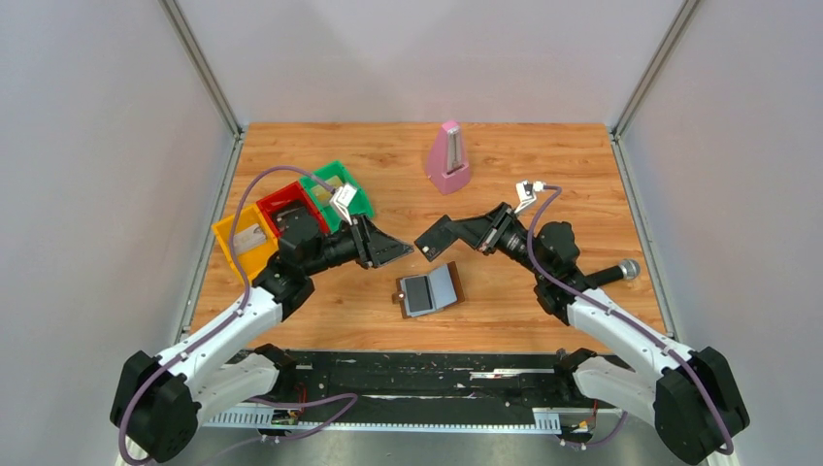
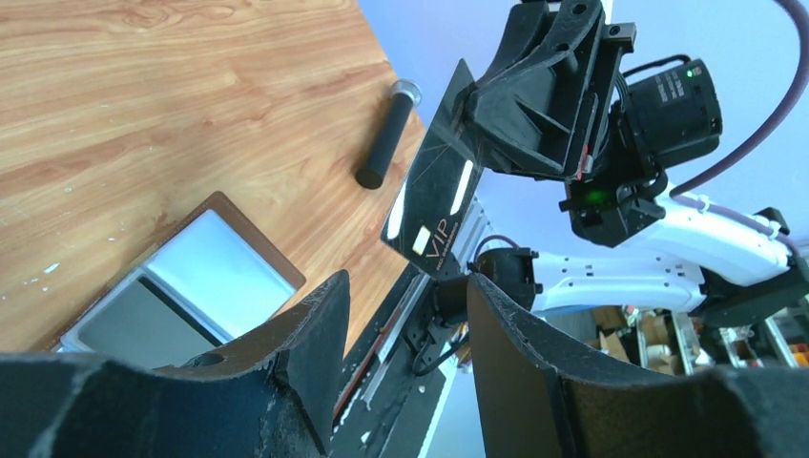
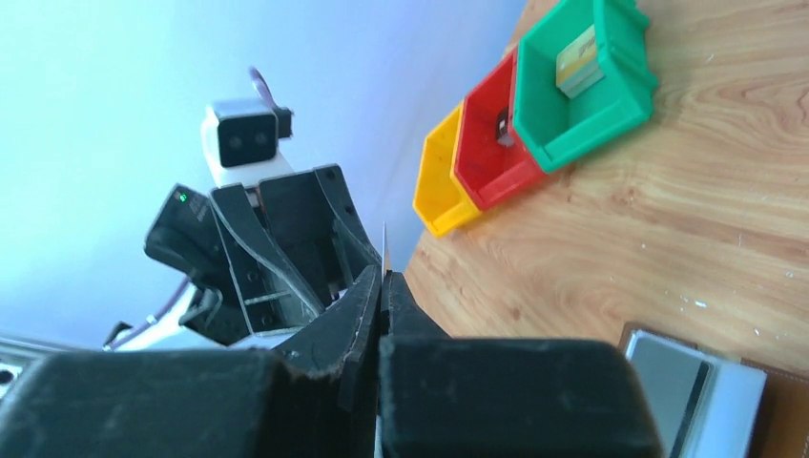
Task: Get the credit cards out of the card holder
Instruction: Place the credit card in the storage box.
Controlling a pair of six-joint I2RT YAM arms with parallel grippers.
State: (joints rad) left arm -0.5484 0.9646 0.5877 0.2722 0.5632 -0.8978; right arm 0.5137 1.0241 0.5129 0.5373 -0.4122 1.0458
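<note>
The card holder (image 1: pixel 429 290) lies open and flat on the wooden table (image 1: pixel 543 175), near the middle and towards the near edge, its grey-blue inside up and its brown rim showing all round. A grey card (image 1: pixel 418 294) sits in its left half.

Above the holder and slightly to its far side, the two arms face each other. The right gripper (image 3: pixel 384 281) has its fingers pressed together on a dark card (image 2: pixel 431 205), held up off the table by one end; the free end bears the letters VIP and points towards the left arm. From the right wrist the card shows only as a thin edge between the closed fingers. The left gripper (image 2: pixel 405 310) hangs just left of the card with its fingers spread apart and nothing between them; it does not touch the card.

At the far left of the table stand a yellow tray (image 3: pixel 439 191), a red tray (image 3: pixel 487 172) and a green tray (image 3: pixel 591 129) in a row, touching. A pink metronome (image 1: pixel 448 155) stands upright at the far middle. A black cylinder (image 2: pixel 384 134) with a silvery end lies by the right edge, well apart from the holder
</note>
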